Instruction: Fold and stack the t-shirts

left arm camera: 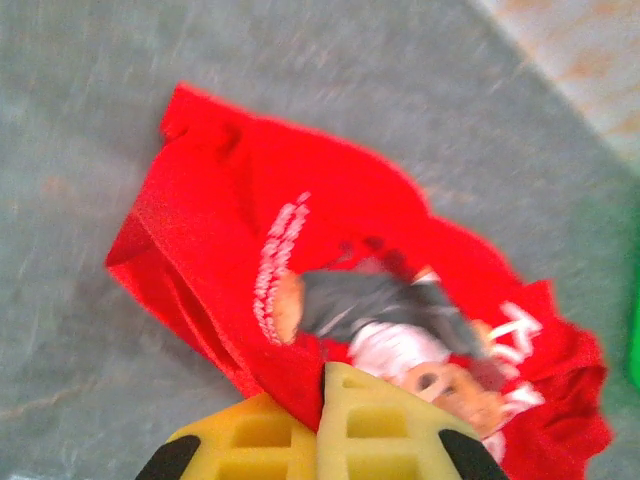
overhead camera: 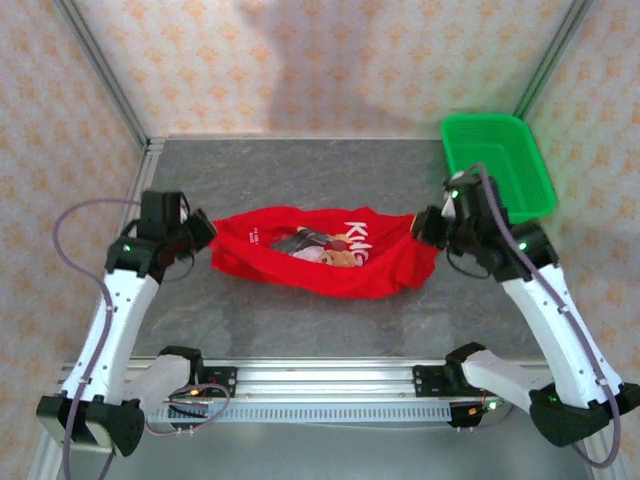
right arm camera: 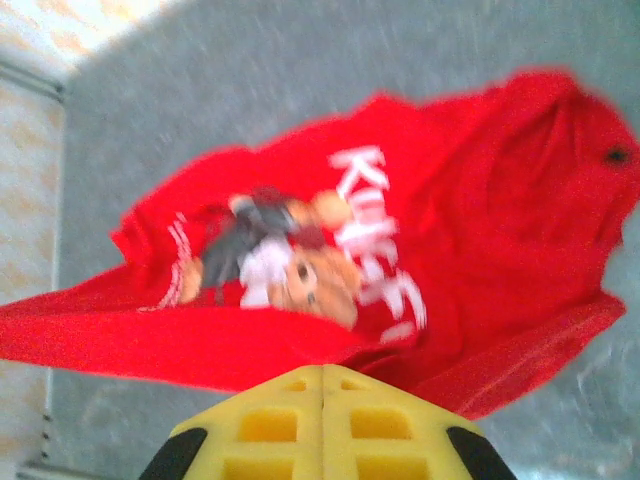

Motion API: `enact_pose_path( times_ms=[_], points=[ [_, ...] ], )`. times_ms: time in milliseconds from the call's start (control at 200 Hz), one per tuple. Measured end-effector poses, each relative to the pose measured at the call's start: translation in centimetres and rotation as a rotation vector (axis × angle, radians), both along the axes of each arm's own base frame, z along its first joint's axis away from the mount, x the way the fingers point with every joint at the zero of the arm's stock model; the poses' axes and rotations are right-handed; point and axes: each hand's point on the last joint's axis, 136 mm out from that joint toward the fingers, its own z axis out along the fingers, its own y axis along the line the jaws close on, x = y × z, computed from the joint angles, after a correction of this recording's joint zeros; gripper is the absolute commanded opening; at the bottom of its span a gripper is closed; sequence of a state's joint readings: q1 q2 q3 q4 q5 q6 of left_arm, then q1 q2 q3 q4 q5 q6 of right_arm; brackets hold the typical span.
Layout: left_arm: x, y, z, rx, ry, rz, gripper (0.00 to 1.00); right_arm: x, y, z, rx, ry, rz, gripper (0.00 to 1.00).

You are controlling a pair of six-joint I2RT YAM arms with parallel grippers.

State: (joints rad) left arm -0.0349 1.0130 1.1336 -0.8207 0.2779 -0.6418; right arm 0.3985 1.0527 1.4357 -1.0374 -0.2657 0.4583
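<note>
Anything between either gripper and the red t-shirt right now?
Nothing visible. The left gripper and right gripper are each shut on an end of the t-shirt; the green basket sits apart at the far right corner.

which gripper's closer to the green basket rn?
Right. The right gripper grips the shirt's right end, beside the basket's near left corner. The left gripper grips the shirt's left end, the whole shirt away.
</note>
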Motion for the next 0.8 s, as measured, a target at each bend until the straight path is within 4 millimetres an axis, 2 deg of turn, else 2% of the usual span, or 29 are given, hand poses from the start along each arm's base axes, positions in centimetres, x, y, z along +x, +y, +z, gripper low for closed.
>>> enact_pose_path(
  times_ms=[190, 315, 365, 425, 475, 540, 686, 801],
  points=[
    [5.2, 0.5, 13.9, 0.062, -0.264, -0.020, 0.00, 6.6, -1.2, 12.7, 0.017, -0.268, -0.061, 0.00],
    [7.5, 0.8, 23.2, 0.107, -0.459, -0.020, 0.00, 10.7, -1.6, 21.2, 0.048, -0.475, -0.090, 0.00],
    [7.8, 1.0, 26.4, 0.128, -0.534, -0.012, 0.00, 11.8, -1.9, 24.0, 0.077, -0.557, -0.099, 0.00],
    [7.7, 1.2, 29.6, 0.146, -0.609, -0.005, 0.00, 12.5, -2.5, 25.5, 0.112, -0.606, -0.111, 0.00],
    [7.4, 1.5, 31.5, 0.159, -0.660, 0.002, 0.00, 12.8, -3.2, 25.8, 0.142, -0.608, -0.128, 0.00],
    [6.9, 1.6, 33.0, 0.172, -0.701, 0.007, 0.00, 13.0, -3.8, 26.0, 0.181, -0.609, -0.142, 0.00],
    [5.5, 1.7, 34.1, 0.198, -0.736, 0.002, 0.00, 12.2, -3.0, 26.7, 0.267, -0.621, -0.099, 0.00],
    [3.9, 1.6, 35.0, 0.224, -0.769, -0.012, 0.00, 9.7, -2.4, 29.1, 0.318, -0.685, -0.052, 0.00]
  ],
)
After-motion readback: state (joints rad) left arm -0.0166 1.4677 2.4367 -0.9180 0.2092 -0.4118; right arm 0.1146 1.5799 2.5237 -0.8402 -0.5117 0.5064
